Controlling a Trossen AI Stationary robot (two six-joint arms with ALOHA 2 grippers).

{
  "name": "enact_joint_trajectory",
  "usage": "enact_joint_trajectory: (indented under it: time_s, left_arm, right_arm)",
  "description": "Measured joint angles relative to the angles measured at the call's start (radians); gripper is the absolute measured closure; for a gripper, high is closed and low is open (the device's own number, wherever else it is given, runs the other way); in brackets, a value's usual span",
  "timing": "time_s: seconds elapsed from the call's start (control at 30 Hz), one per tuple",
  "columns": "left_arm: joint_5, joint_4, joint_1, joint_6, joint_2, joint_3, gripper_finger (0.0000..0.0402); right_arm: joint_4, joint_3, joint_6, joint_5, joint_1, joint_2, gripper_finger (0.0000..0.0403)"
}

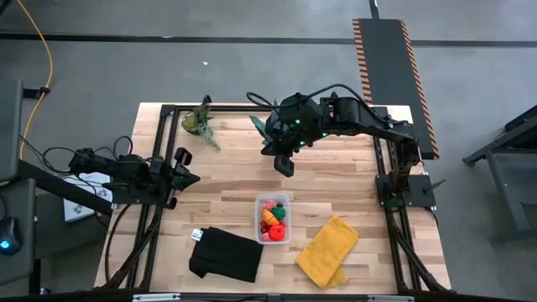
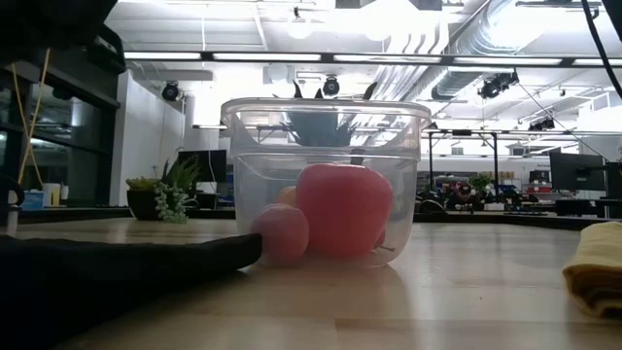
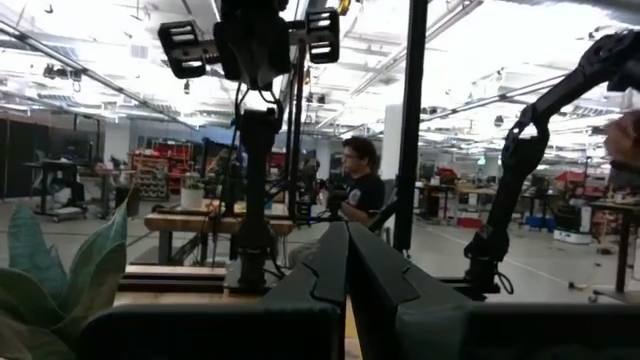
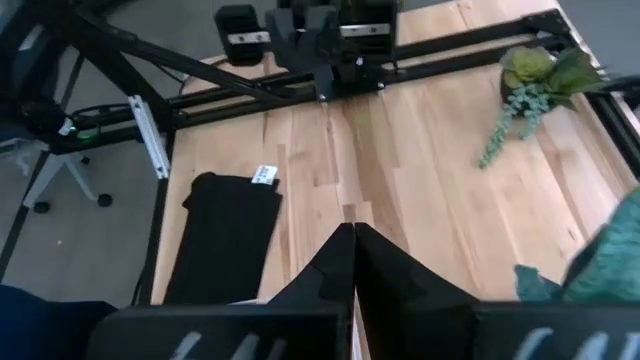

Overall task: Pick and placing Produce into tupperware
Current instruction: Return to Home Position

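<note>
Overhead and close table-level cameras both see the tupperware.

Within the tupperware, much of the produce is hidden behind the large red piece; beside the tupperware, the yellow cloth is cut off at the edge.

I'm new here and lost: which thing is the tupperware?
On the wooden table, look along the edge away from the green plants. Between the black cloth and the yellow cloth stands the tupperware. Unlike those flat cloths, it is a clear box holding red, orange and green toy produce.
</note>
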Motion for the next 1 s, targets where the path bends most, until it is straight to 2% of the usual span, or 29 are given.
enact_joint_trajectory:
  time_s: [0.13, 0.3, 0.43, 0.57, 0.63, 0.8, 0.9, 1.0]
  left_arm:
    - [0.001, -0.004, 0.000, -0.007, 0.000, 0.002, 0.0401]
    - [0.000, -0.029, 0.000, -0.007, 0.000, 0.002, 0.0401]
    - [0.000, -0.032, 0.000, -0.007, 0.000, 0.002, 0.0401]
    - [-0.001, -0.035, 0.000, -0.018, 0.000, 0.002, 0.0401]
    - [-0.003, -0.042, 0.000, -0.031, 0.000, 0.002, 0.0401]
    - [-0.003, -0.101, 0.000, -0.082, 0.000, 0.003, 0.0401]
    - [-0.003, -0.109, 0.000, -0.096, 0.000, 0.003, 0.0401]
    - [-0.003, -0.095, 0.000, -0.097, 0.000, 0.003, 0.0401]
  right_arm:
    - [-0.013, 0.000, 0.008, 0.000, -0.007, 0.000, 0.0403]
    - [0.030, 0.000, 0.125, -0.026, -0.007, -0.002, 0.0403]
    - [0.040, -0.001, 0.005, -0.143, 0.001, -0.033, 0.0403]
    - [0.056, -0.001, -0.042, -0.171, 0.015, -0.104, 0.0403]
    - [0.056, -0.001, -0.055, -0.148, 0.021, -0.152, 0.0403]
    - [0.076, -0.023, -0.103, 0.008, 0.055, -0.294, 0.0403]
    - [0.147, -0.116, -0.119, 0.034, 0.090, -0.376, 0.0403]
    - [0.235, -0.289, -0.114, 0.035, 0.113, -0.473, 0.0403]
